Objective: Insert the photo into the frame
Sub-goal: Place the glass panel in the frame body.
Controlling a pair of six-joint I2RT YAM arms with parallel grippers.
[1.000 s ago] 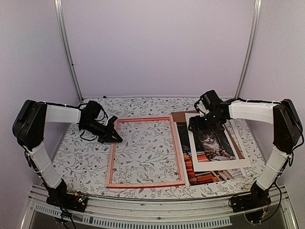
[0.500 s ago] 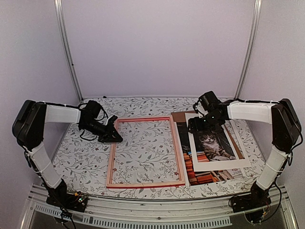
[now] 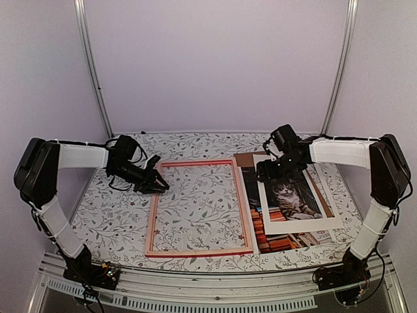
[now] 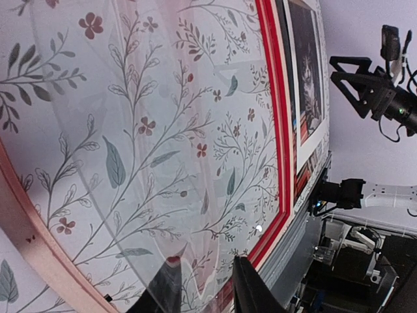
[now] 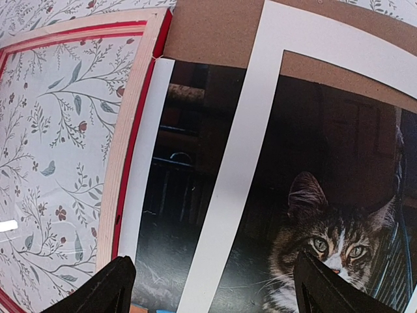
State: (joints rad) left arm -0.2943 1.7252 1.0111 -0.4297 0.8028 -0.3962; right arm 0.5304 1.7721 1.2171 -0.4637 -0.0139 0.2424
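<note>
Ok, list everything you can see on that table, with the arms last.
frame: one, red sides with pale wood upper face, flat mid-table
photo: one, grey tabby above orange and red books, right of the frame
mat board: one, white, lying on the photo
backing board: one, brown, under the photo, far edge showing
table: one, white floral cover
left gripper: one, black, slightly open by the frame's far left corner
right gripper: one, black, open above the photo's far end

The table (image 3: 104,215) is being overlooked from behind; the frame (image 3: 153,215) is being shared close up, seemingly obliquely, by both wrist views.
</note>
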